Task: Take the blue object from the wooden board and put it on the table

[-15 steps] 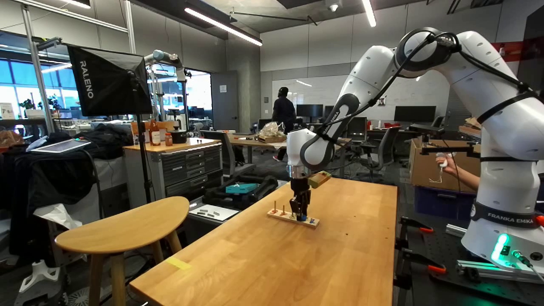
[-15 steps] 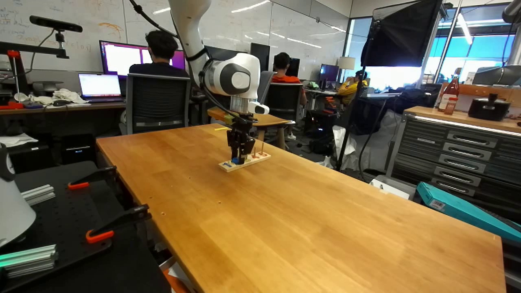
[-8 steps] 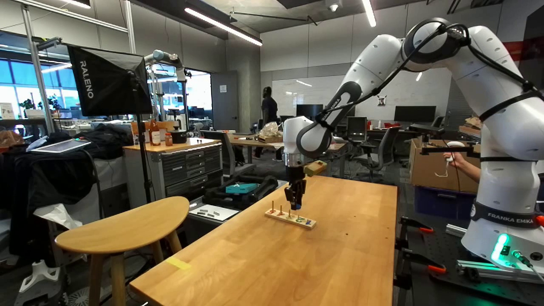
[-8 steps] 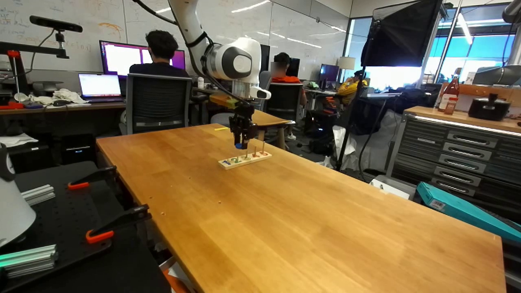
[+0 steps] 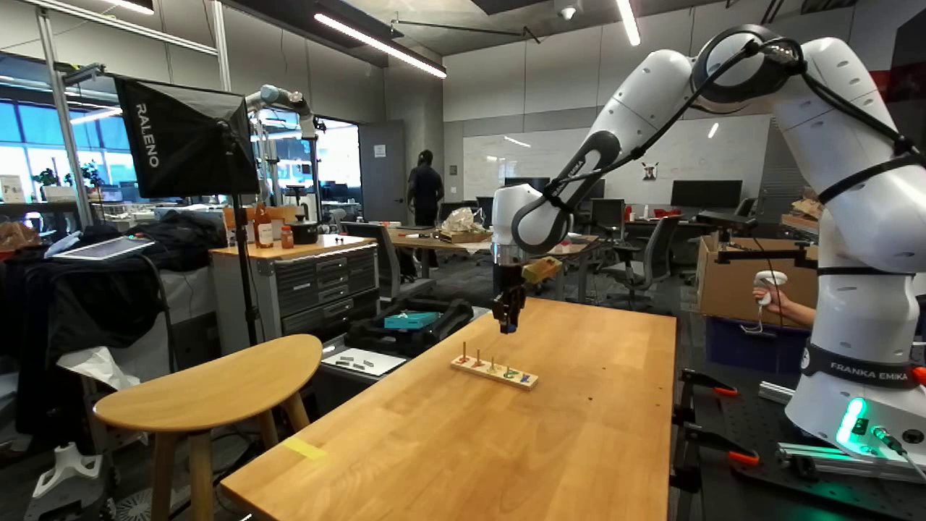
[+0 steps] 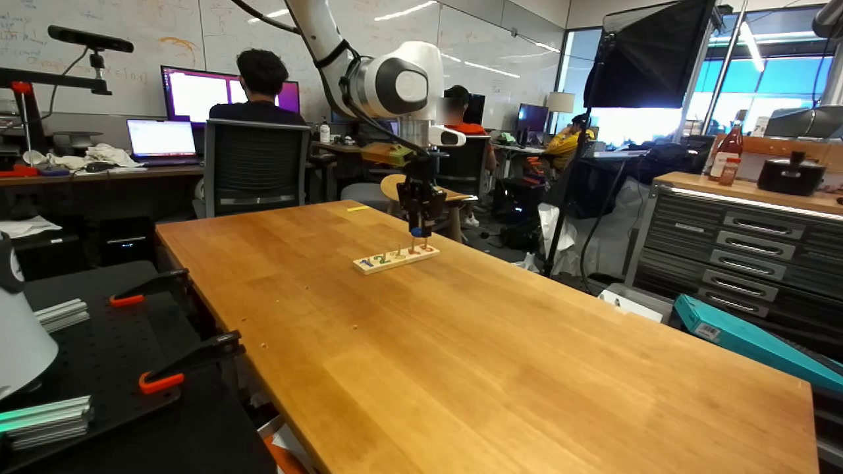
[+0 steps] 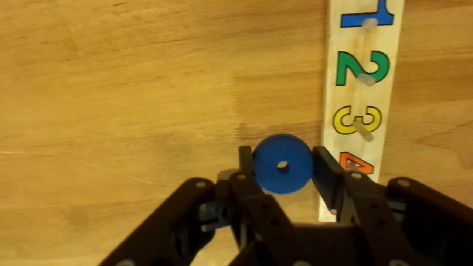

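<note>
A blue ring with a centre hole (image 7: 282, 183) is held between the two black fingers of my gripper (image 7: 283, 157) in the wrist view. The fingers touch it on both sides. In both exterior views the blue ring (image 5: 511, 328) (image 6: 416, 232) hangs at the tips of the gripper (image 5: 508, 312) (image 6: 423, 222), above table height. The wooden board (image 5: 499, 374) (image 6: 382, 266) has upright pegs and coloured printed numerals. In the wrist view the board (image 7: 364, 40) lies right of the ring, its lower end partly hidden by a finger. The ring is off the pegs.
The wooden table (image 5: 470, 441) (image 6: 500, 349) extends on all sides of the board. A yellow tape strip (image 5: 304, 448) marks one table end. A wooden stool (image 5: 217, 383) stands beside the table. Black clamps with orange tips (image 6: 161, 382) sit at the robot-side edge.
The gripper has risen from the board, lifting the blue ring off its peg, and has then shifted sideways above the table. The board has slid very slightly.
</note>
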